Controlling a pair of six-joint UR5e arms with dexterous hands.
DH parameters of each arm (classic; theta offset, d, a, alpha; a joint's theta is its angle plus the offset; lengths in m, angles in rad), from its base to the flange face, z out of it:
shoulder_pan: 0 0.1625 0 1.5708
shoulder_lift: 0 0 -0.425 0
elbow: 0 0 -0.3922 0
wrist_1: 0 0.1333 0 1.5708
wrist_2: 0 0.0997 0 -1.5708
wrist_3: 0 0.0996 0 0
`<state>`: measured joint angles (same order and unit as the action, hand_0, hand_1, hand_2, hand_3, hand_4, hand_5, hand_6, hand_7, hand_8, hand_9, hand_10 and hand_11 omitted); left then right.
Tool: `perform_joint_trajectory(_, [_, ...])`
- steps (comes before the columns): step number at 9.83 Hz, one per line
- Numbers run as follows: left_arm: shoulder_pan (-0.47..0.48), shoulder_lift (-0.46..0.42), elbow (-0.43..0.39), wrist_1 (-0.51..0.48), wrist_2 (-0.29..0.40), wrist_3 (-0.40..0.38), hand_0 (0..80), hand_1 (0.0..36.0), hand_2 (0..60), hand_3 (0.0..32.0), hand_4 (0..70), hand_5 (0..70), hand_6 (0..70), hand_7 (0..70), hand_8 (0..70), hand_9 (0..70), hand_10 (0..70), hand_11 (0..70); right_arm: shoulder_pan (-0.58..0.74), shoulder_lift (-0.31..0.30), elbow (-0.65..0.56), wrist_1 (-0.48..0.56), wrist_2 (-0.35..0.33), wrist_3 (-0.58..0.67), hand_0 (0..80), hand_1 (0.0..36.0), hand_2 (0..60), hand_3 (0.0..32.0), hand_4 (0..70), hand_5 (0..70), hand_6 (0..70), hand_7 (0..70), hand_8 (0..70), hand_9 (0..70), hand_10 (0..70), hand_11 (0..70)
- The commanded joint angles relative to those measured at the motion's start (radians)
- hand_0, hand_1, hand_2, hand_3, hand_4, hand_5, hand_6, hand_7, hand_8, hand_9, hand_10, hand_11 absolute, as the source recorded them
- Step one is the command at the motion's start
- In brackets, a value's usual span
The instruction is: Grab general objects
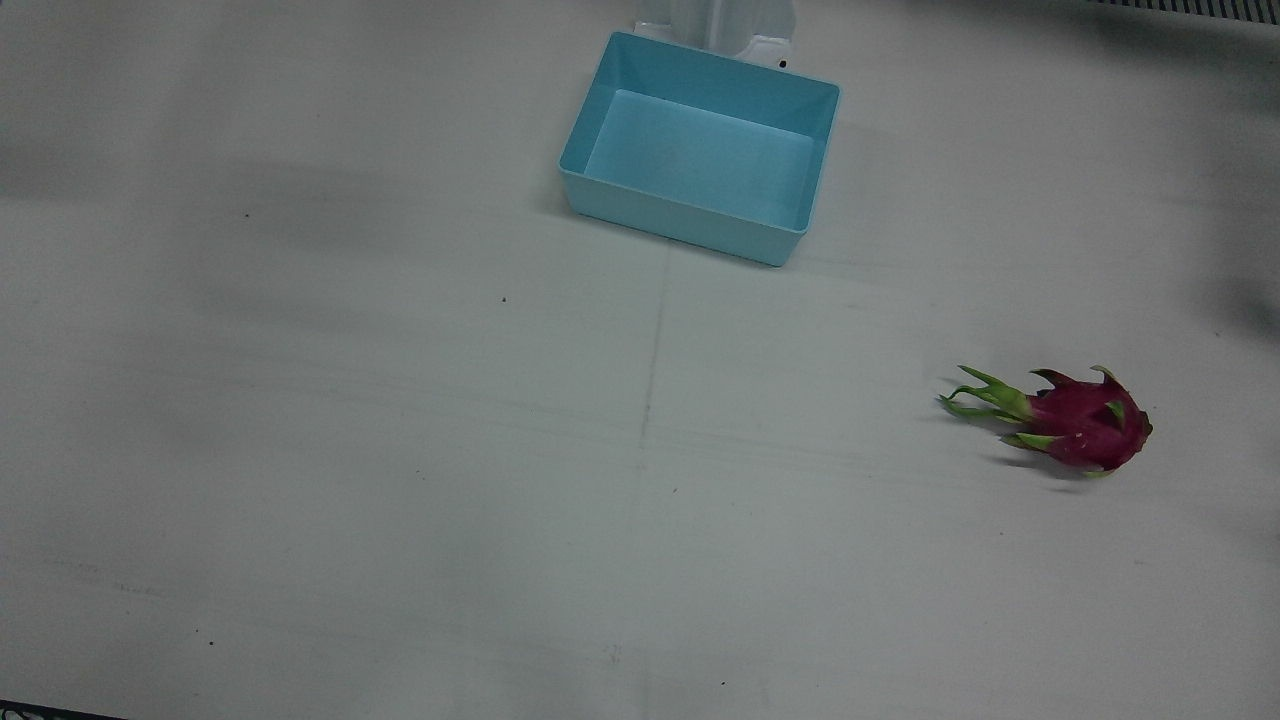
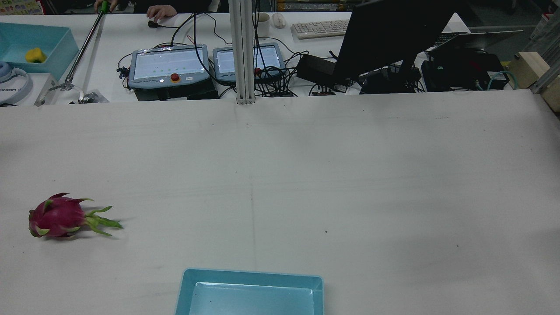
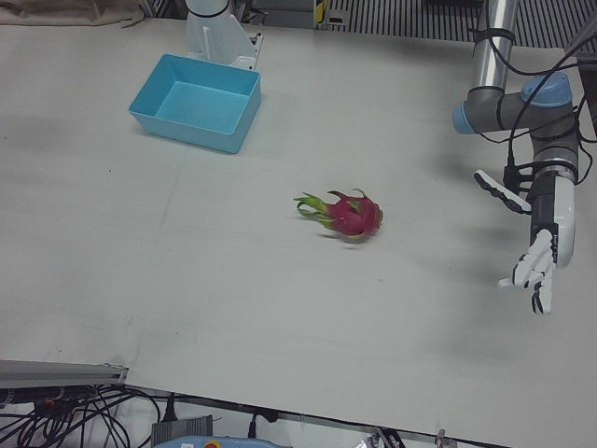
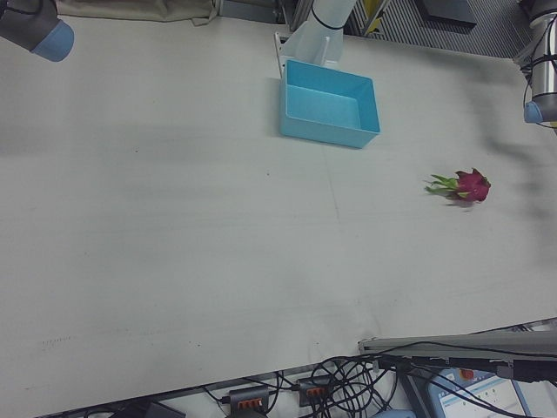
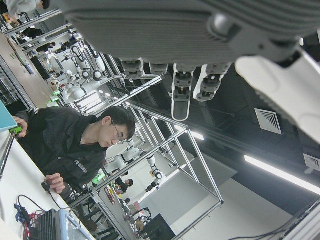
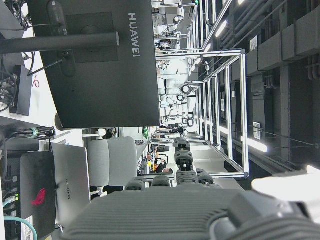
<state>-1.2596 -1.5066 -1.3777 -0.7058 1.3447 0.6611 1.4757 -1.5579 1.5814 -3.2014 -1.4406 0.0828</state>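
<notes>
The dragon fruit [image 3: 353, 216] lies on its side on the tabletop [image 3: 280, 308], well apart from my left hand [image 3: 536, 271] and lower than it, out toward the middle of the table from where that hand hangs. Its green leafy tips point away from my hand, toward the blue bin [image 3: 196, 101] that stands farther off still, and the rounded red body faces me. My left hand is held sideways above the bare tabletop, fingers spread and holding nothing. My right hand [image 6: 175, 185] shows only in its own camera, fingers held loosely apart with nothing between them; I judge it empty too.

The risk I see is the fruit's shape. It is rounded and rests on a curved side, so if my fingers touch one flank first it may roll or skid away. The soft scales and leafy end could bend under my fingers, giving a false hold. Coming down too steeply, I could strike the tabletop before closing around the body.
</notes>
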Motion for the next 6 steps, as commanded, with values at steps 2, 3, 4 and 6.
perform_joint_trajectory(2, [-0.015,0.116,-0.215,0.012,0.201,0.177,48.8,11.0,0.0,0.0,15.3,4.0,13.0,32.4,1.6,5.0,4.2,7.5,0.000,0.001,0.000,0.000,0.000,0.000,0.0,0.0,0.0,0.0,0.0,0.0,0.0,0.0,0.0,0.0,0.0,0.0])
perform_joint_trajectory(3, [-0.011,0.162,-0.280,0.012,0.241,0.274,49.1,12.0,0.0,0.0,14.0,2.9,12.1,31.8,1.4,4.9,3.2,6.1,0.000,0.001,0.000,0.000,0.000,0.000,0.0,0.0,0.0,0.0,0.0,0.0,0.0,0.0,0.0,0.0,0.0,0.0])
perform_joint_trajectory(4, [-0.011,0.172,-0.318,0.029,0.301,0.335,49.1,12.5,0.0,0.0,13.0,0.8,10.5,29.9,1.1,4.5,2.8,5.7,0.000,-0.001,0.000,0.000,0.000,0.000,0.0,0.0,0.0,0.0,0.0,0.0,0.0,0.0,0.0,0.0,0.0,0.0])
perform_joint_trajectory(6, [-0.009,0.174,-0.336,0.057,0.336,0.415,51.0,16.1,1.0,0.0,13.8,0.0,7.2,26.0,0.4,3.8,0.0,0.0,0.000,0.001,0.000,0.000,0.000,0.000,0.0,0.0,0.0,0.0,0.0,0.0,0.0,0.0,0.0,0.0,0.0,0.0])
